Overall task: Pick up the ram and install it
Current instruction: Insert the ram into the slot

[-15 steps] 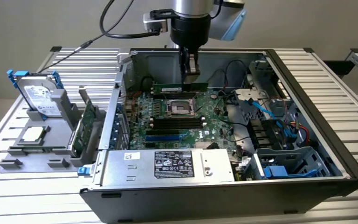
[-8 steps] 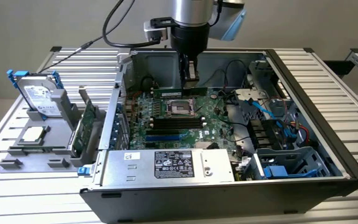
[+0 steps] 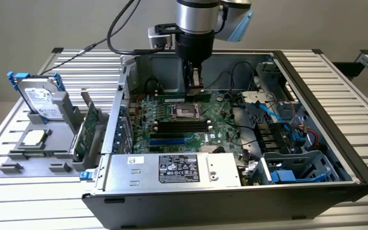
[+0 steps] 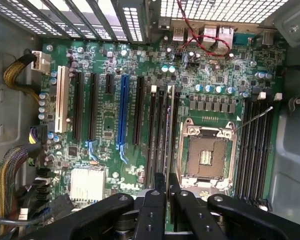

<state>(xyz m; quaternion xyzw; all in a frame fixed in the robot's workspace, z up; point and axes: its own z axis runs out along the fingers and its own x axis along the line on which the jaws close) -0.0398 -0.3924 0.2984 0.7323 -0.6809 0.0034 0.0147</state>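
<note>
While the black two-finger gripper [image 3: 195,90] hangs inside the open grey computer case [image 3: 337,143], the exterior view shows it pinching the ram [image 3: 171,99], a thin green circuit-board stick. The stick sits at twelve o'clock of the silver processor socket [image 3: 185,111], apparently clear of the board.

The wrist view adds alignment: the stick runs edge-on along the long black memory slots [image 4: 155,135] beside the socket. You should hold it parallel and level, and press evenly.

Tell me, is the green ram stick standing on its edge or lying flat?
On edge: the ram shows as a thin line between the fingers.
</note>
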